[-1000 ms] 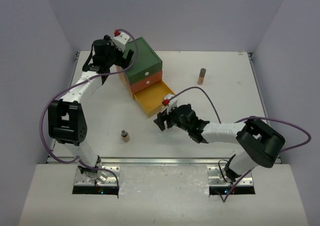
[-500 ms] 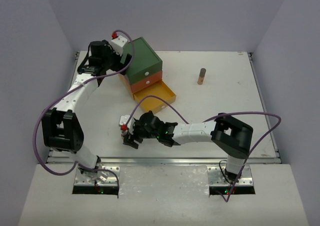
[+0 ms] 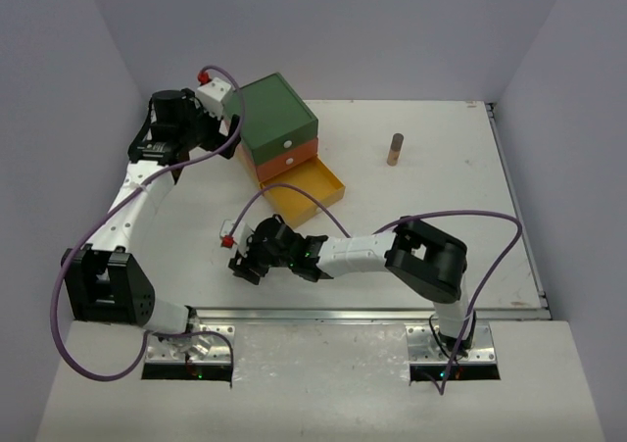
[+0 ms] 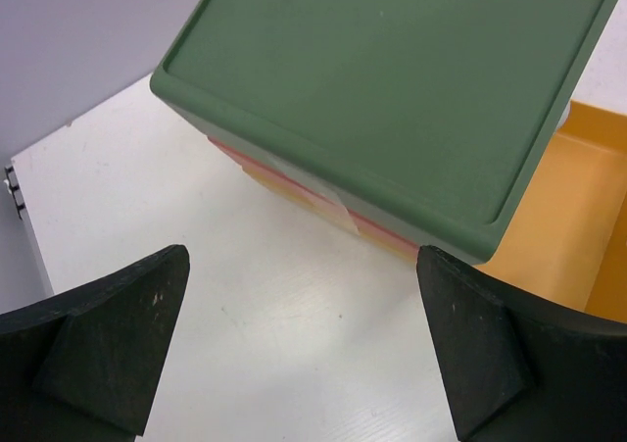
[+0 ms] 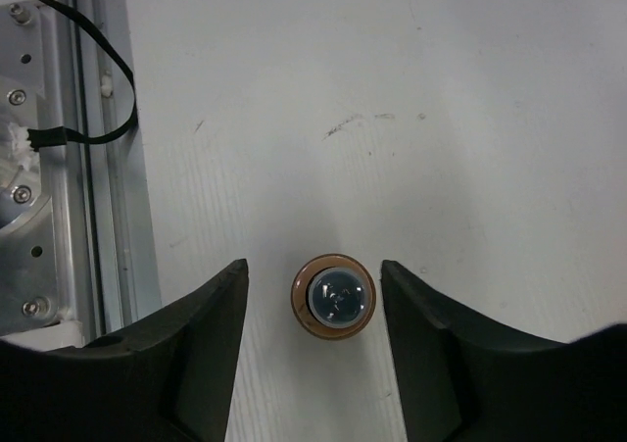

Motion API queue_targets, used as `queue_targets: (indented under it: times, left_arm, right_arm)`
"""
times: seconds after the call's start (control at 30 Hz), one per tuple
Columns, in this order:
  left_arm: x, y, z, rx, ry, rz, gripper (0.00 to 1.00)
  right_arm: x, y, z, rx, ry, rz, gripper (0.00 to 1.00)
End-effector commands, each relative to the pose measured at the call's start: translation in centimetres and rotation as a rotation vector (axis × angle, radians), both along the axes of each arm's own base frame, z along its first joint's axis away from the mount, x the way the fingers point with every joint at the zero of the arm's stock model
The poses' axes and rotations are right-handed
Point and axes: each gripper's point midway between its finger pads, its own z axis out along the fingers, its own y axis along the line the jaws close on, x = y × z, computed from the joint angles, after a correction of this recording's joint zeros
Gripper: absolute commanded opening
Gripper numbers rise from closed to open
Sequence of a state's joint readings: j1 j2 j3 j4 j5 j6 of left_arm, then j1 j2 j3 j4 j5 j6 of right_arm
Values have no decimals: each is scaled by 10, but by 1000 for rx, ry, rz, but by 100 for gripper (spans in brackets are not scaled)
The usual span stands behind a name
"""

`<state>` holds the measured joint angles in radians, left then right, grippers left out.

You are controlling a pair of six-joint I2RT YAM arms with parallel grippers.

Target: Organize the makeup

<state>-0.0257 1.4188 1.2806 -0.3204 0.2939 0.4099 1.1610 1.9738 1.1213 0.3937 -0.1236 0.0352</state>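
A small tan bottle with a dark cap [image 5: 334, 297] stands upright on the white table, seen from above between the open fingers of my right gripper [image 5: 313, 300], untouched by either finger. In the top view the right gripper [image 3: 245, 263] hides this bottle near the table's front left. A taller tan bottle [image 3: 395, 149] stands at the back right. My left gripper [image 4: 304, 344] is open and empty over bare table beside the green-topped drawer box [image 4: 411, 89]; in the top view it [image 3: 208, 121] sits at the box's left side. No palettes are in view.
The three-drawer box [image 3: 280, 119] stands at the back centre, its yellow bottom drawer [image 3: 302, 191] pulled open toward the front. A metal rail [image 5: 98, 148] with a black cable runs along the table's front edge, close to the right gripper.
My right arm has swept left across the table from near the yellow drawer to the small bottle and now straddles it. My left arm has drawn back to the left, away from the box.
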Motion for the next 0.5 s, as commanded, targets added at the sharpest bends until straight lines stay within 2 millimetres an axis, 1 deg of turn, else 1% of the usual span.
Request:
queue_targets:
  times: [0.0, 0.1, 0.2, 0.27, 0.3, 0.4, 0.43, 0.47]
  left_arm:
    - [-8, 13, 1, -26, -9, 12, 100]
    - [-11, 21, -5, -26, 0, 24, 100]
    - [-16, 26, -17, -28, 19, 27, 100]
    - [-18, 26, -24, -32, 31, 22, 100]
    - [-21, 27, -28, -34, 35, 21, 100]
    - [-25, 28, -37, -30, 50, 21, 100]
    - [-28, 29, -45, -28, 66, 23, 100]
    - [-29, 30, -46, -24, 64, 22, 100]
  right_arm:
    - [9, 9, 15, 30, -15, -33, 54]
    - [11, 10, 14, 30, -16, -39, 40]
    - [12, 12, 13, 27, -13, -44, 23]
    - [12, 14, 14, 33, -9, -37, 19]
    - [12, 14, 14, 32, -8, -39, 15]
    - [12, 13, 14, 29, -6, -43, 7]
    - [13, 12, 15, 35, 3, -51, 4]
    - [13, 11, 19, 47, 26, -57, 0]
